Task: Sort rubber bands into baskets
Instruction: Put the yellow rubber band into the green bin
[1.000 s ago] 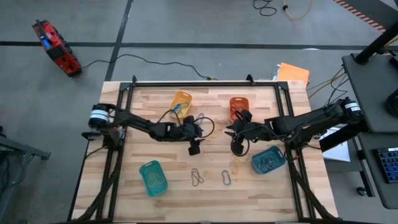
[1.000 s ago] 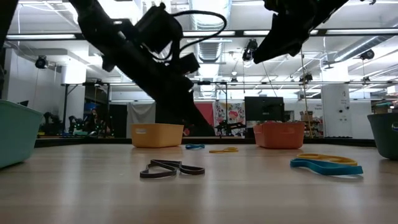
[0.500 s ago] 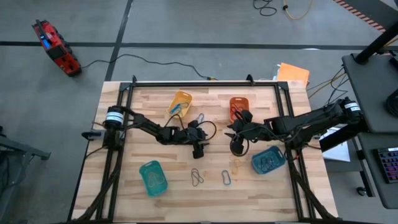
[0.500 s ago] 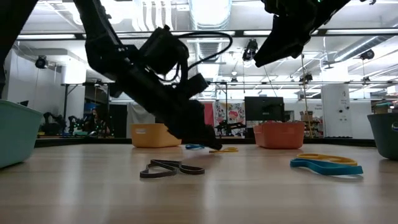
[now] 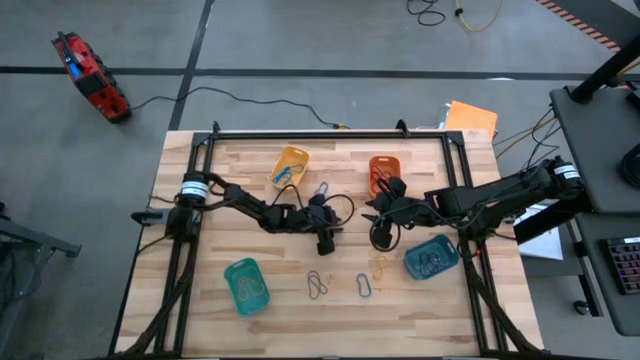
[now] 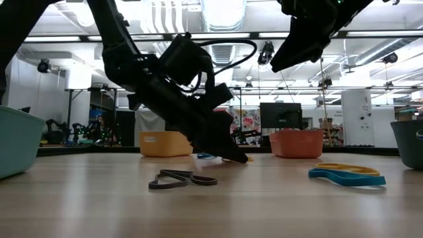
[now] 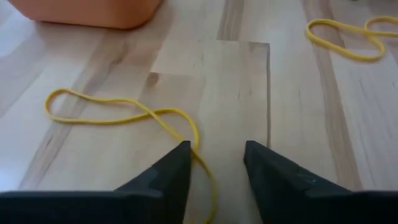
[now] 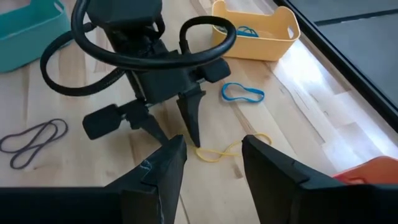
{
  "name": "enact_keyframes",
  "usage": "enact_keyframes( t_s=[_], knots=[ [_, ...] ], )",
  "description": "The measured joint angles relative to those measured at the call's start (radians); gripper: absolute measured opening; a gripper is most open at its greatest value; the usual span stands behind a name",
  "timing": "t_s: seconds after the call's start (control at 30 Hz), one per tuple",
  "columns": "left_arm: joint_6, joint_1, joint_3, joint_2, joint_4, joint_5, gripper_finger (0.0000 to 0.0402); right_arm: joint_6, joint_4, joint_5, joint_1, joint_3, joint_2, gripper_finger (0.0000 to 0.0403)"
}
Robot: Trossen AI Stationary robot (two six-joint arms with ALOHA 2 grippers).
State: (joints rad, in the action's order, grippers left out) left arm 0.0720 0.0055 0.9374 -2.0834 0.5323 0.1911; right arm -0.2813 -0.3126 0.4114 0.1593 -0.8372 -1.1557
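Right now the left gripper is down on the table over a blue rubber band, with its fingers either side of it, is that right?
Not quite: the band is yellow, not blue. The left wrist view shows the left gripper low over the table with a yellow rubber band running between its fingers. The blue band lies apart, nearer the yellow basket.

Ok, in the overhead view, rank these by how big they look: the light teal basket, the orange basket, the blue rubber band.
1. light teal basket
2. orange basket, clearly smaller
3. blue rubber band, clearly smallest
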Motion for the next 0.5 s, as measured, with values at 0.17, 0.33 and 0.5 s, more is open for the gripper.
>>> enact_keyframes(
  t_s=[0.17,0.33,0.5],
  knots=[
    [0.001,0.009,0.000,0.004,-0.008,-0.001,0.0059,0.000,-0.004,0.000,0.000,0.003,0.000,0.0153],
    [0.032,0.024,-0.001,0.007,-0.013,0.001,0.0007,0.000,-0.006,0.000,0.000,0.008,0.000,0.0147],
    [0.022,0.026,-0.006,0.043,-0.054,-0.016,0.0001,-0.001,-0.008,0.000,0.000,0.011,0.000,0.0144]
  ],
)
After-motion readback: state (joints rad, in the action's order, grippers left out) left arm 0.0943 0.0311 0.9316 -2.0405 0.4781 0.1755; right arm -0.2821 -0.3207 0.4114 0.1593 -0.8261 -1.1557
